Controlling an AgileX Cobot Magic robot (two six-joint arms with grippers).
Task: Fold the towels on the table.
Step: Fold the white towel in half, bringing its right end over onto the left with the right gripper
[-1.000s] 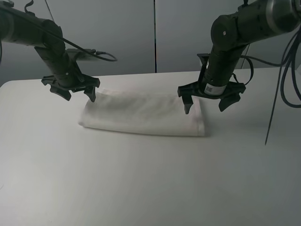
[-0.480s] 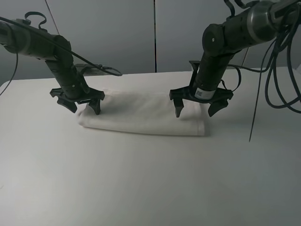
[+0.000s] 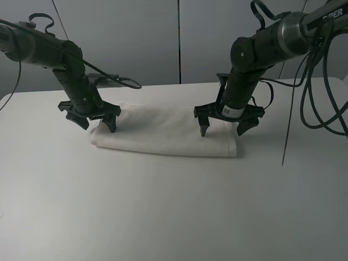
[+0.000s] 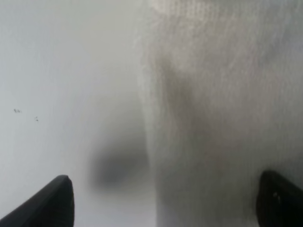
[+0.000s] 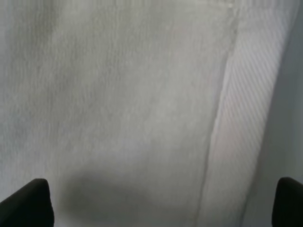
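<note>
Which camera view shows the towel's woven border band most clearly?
The right wrist view: the border band fills one side, close enough to show its ribs. The exterior high view shows the whole towel, but the band is too small to tell. The left wrist view shows just blurred terry and bare table top.

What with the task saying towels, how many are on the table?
1: a white towel on the table, its ends beneath the left hand and right hand. None looks hidden.

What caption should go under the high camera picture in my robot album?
Both open, the left gripper and right gripper poised at opposite ends of a folded white towel on the table.
</note>
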